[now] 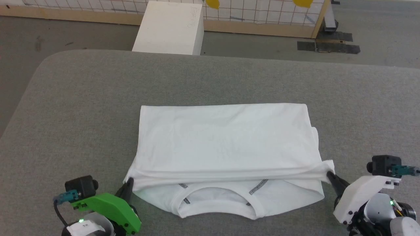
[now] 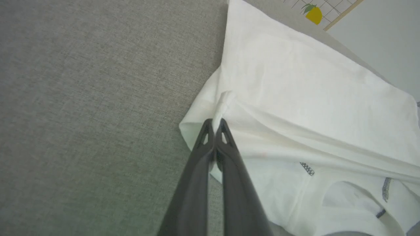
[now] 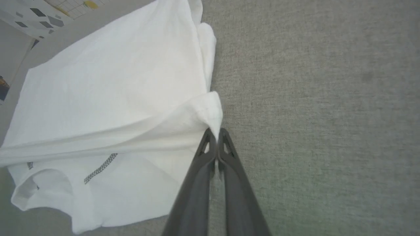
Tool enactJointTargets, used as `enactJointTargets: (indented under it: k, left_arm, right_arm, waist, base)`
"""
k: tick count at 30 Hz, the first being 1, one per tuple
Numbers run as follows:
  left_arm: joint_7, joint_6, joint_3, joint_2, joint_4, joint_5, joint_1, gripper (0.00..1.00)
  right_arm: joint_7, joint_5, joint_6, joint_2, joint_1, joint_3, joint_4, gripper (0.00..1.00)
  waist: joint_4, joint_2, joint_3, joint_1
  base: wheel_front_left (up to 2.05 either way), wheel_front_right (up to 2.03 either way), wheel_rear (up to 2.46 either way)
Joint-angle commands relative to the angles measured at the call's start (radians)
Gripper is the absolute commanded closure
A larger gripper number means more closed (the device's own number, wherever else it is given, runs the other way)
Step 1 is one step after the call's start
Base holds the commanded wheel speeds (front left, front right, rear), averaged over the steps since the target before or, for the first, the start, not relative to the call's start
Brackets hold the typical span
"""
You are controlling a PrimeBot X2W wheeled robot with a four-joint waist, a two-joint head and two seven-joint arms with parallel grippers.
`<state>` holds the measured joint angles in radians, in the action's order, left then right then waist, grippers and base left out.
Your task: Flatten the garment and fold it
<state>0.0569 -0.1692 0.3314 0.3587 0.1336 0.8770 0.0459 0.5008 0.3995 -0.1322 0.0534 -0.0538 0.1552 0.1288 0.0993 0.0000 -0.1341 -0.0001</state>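
The garment point(image 1: 226, 141) is a white T-shirt lying partly folded on the grey table point(image 1: 82, 98), its neckline with dark stitching toward me. An upper layer is drawn taut over the collar area. My left gripper point(image 1: 129, 181) is shut on the near left corner of that layer; in the left wrist view the gripper point(image 2: 215, 123) pinches a bunched fold of the garment point(image 2: 295, 85). My right gripper point(image 1: 329, 174) is shut on the near right corner, and in the right wrist view the gripper point(image 3: 216, 131) holds a pointed tip of the garment point(image 3: 115, 88).
A white box point(image 1: 170, 28) stands on the floor beyond the table's far edge. Behind it runs a gridded wall panel point(image 1: 262, 13) with a wooden base. Dark tape patches point(image 1: 328, 46) mark the floor at the far right. Grey table surface surrounds the shirt on all sides.
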Motion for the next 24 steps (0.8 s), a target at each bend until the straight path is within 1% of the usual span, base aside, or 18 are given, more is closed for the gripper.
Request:
enactJointTargets:
  k: [1,4,10,11,12,13,14,17,21,23,24]
  left_arm:
    - [0.010,-0.008,0.001,0.002,0.015,0.011,-0.018,1.00]
    - [0.038,-0.026,0.016,0.007,0.041,0.006,-0.026,1.00]
    - [0.075,-0.051,0.026,0.012,0.071,0.006,-0.024,1.00]
    - [0.077,-0.055,0.025,0.011,0.073,0.008,-0.023,0.70]
    - [0.083,-0.060,0.024,0.011,0.075,0.011,-0.022,0.00]
    - [0.085,-0.064,0.022,0.013,0.074,0.011,-0.021,0.00]
    - [0.090,-0.071,0.017,0.016,0.075,0.014,-0.021,0.00]
    - [0.099,-0.099,0.002,0.037,0.057,0.011,-0.026,0.00]
    - [0.093,-0.146,-0.041,0.085,-0.006,0.000,-0.046,0.00]
    - [0.059,-0.168,-0.074,0.102,-0.061,-0.011,-0.050,0.00]
    - [0.038,-0.171,-0.090,0.111,-0.089,-0.018,-0.051,0.00]
  right_arm:
    - [0.005,-0.029,0.002,0.001,0.017,-0.002,0.008,1.00]
    - [0.030,-0.072,0.002,0.001,0.033,-0.004,0.020,1.00]
    - [0.088,-0.098,0.002,0.000,0.057,-0.021,0.023,1.00]
    - [0.093,-0.099,0.002,0.000,0.058,-0.020,0.021,1.00]
    - [0.092,-0.102,0.002,0.000,0.058,-0.020,0.015,0.90]
    - [0.092,-0.103,0.002,0.000,0.059,-0.019,0.010,0.07]
    - [0.093,-0.103,0.002,-0.001,0.061,-0.016,0.004,0.00]
    - [0.093,-0.088,0.002,-0.001,0.071,-0.002,-0.031,0.00]
    - [0.105,-0.058,0.002,-0.002,0.095,0.039,-0.124,0.00]
    - [0.115,-0.038,0.002,-0.002,0.103,0.073,-0.180,0.00]
    - [0.125,-0.035,0.002,-0.002,0.105,0.090,-0.210,0.00]
  waist:
    - [-0.002,0.0000,0.001,0.0001]
    - [-0.006,0.0000,0.002,0.0001]
    - [-0.007,0.0000,0.002,0.0001]
    - [-0.007,0.0000,0.003,0.0001]
    - [-0.007,0.0000,0.005,0.0001]
    - [-0.007,0.0000,0.007,0.0001]
    - [-0.007,0.0000,0.013,0.0001]
    - [-0.004,0.0000,0.027,0.0001]
    - [-0.002,0.0000,0.048,0.0001]
    - [-0.001,0.0000,0.057,0.0001]
    - [0.000,0.0000,0.060,0.0001]
  base:
    - [0.00,0.00,0.00]
    - [0.00,0.00,0.00]
    - [0.00,0.00,0.00]
    - [0.00,0.00,0.00]
    - [0.00,0.00,0.00]
    - [0.00,0.00,0.00]
    - [0.00,0.00,0.00]
    - [0.00,0.00,0.00]
    - [0.00,0.00,0.00]
    - [0.00,0.00,0.00]
    - [0.00,0.00,0.00]
